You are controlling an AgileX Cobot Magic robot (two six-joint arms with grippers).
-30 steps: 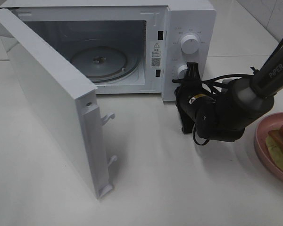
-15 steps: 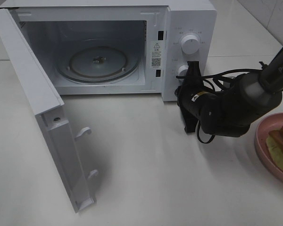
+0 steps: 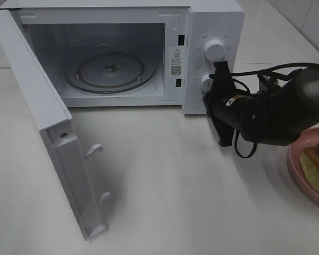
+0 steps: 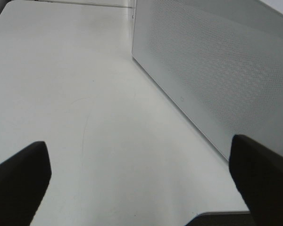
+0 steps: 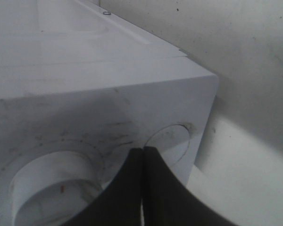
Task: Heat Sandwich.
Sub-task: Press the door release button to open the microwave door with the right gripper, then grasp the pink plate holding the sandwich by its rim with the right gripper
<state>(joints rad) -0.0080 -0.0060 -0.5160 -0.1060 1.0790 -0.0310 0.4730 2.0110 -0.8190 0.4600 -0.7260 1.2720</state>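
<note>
The sandwich [image 3: 317,163] lies on a pink plate [image 3: 294,154] at the right edge of the exterior view, partly cut off. The white microwave [image 3: 212,21] stands at the back with its door [image 3: 48,122] swung wide open and the glass turntable [image 3: 110,69] bare inside. My right gripper [image 3: 220,71] is shut and holds nothing; it sits close to the control panel beside the lower knob [image 3: 206,81]. Its closed tips [image 5: 142,151] show in the right wrist view against the panel. My left gripper [image 4: 139,162] stands open and holds nothing, its fingers [image 4: 19,174] above the bare counter.
The upper knob [image 3: 214,49] sits above the lower one on the panel. The open door juts forward over the left of the counter. A white perforated panel [image 4: 217,80] fills the upper right of the left wrist view beyond the gripper. Black cables [image 3: 255,79] loop over the right arm.
The microwave door has swung further open to the left. My right arm has drawn back to the right, its shut gripper still by the control panel.
</note>
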